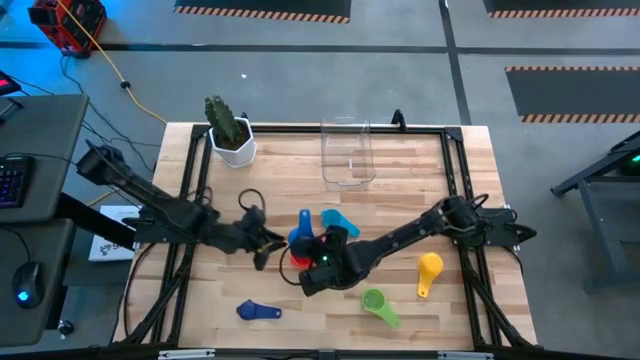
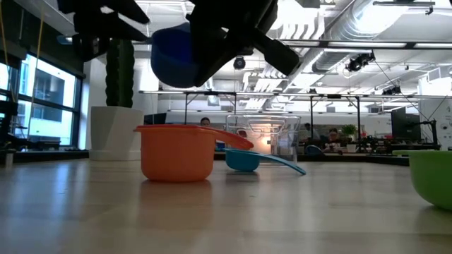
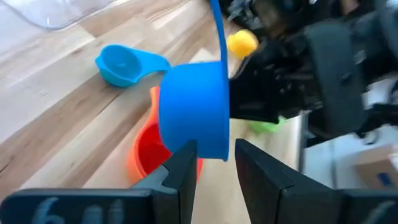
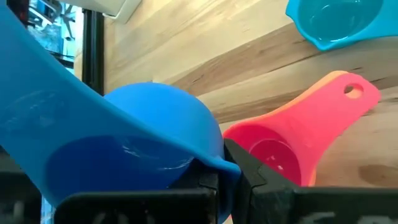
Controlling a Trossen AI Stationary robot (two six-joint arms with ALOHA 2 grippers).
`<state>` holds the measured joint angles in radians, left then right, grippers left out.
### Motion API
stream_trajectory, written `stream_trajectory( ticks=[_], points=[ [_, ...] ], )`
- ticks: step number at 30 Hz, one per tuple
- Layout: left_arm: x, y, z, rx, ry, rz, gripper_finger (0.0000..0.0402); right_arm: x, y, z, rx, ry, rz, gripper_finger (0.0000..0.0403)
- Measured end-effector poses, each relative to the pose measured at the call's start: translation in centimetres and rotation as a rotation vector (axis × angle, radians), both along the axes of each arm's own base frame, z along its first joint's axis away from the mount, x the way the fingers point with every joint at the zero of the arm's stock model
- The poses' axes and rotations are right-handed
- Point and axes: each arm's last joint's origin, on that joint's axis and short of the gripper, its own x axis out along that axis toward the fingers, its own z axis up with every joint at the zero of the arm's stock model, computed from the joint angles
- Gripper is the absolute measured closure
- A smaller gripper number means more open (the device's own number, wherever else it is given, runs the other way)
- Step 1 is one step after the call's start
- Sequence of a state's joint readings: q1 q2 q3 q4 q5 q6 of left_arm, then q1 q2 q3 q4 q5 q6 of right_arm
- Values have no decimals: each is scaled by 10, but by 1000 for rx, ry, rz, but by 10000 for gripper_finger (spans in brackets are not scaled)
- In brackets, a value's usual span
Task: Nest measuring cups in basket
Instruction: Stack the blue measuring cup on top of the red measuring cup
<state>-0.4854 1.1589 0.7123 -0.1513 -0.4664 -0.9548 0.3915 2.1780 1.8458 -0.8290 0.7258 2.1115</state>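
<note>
A blue measuring cup (image 1: 299, 236) hangs in the air on its side, handle (image 3: 215, 25) pointing at the far edge. My right gripper (image 4: 227, 183) is shut on it. My left gripper (image 3: 216, 163) is open just left of it, both fingers still short of the cup. Below stands a red cup (image 4: 273, 149) nested in an orange cup (image 2: 176, 152). On the table lie the light blue cup (image 1: 335, 220), yellow cup (image 1: 430, 268), green cup (image 1: 375, 300) and dark blue cup (image 1: 256, 311). The clear basket (image 1: 347, 152) stands near the far edge. My right gripper holds the blue cup by its rim (image 4: 227, 164), pinched between the two fingers, coming at a slant from the table's right. The cup is lifted clear above the red and orange pair (image 2: 180, 56), tipped on its side with its opening facing my right gripper.
A white pot with a green cactus (image 1: 230, 130) stands at the far left corner, left of the basket. Black frame rails (image 1: 190, 170) run along the table's edges. Bare wood lies between the cups and the basket.
</note>
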Motion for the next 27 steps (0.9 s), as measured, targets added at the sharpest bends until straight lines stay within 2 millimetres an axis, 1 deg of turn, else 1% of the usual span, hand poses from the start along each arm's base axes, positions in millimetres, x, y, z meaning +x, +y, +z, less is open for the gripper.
stream_trajectory(
  ticks=[4, 9, 18, 21, 23, 27],
  points=[
    [12, -6, 1, 46, 8, 3, 300, 1, -4, -1, 15, 14, 0, 403],
    [17, -7, -3, 73, 12, 19, 300, 2, -8, -1, 21, 20, -4, 403],
    [27, -11, -18, 81, 52, 24, 300, 2, -8, -5, 76, 54, 14, 403],
    [27, -12, -18, 55, 57, 5, 300, 2, -8, -5, 87, 57, 17, 403],
    [24, -10, -14, 56, 63, -27, 300, 1, -7, -5, 82, 57, 17, 403],
    [15, -5, -4, 86, 47, 10, 300, 3, -10, -2, 55, 29, -7, 403]
  ],
)
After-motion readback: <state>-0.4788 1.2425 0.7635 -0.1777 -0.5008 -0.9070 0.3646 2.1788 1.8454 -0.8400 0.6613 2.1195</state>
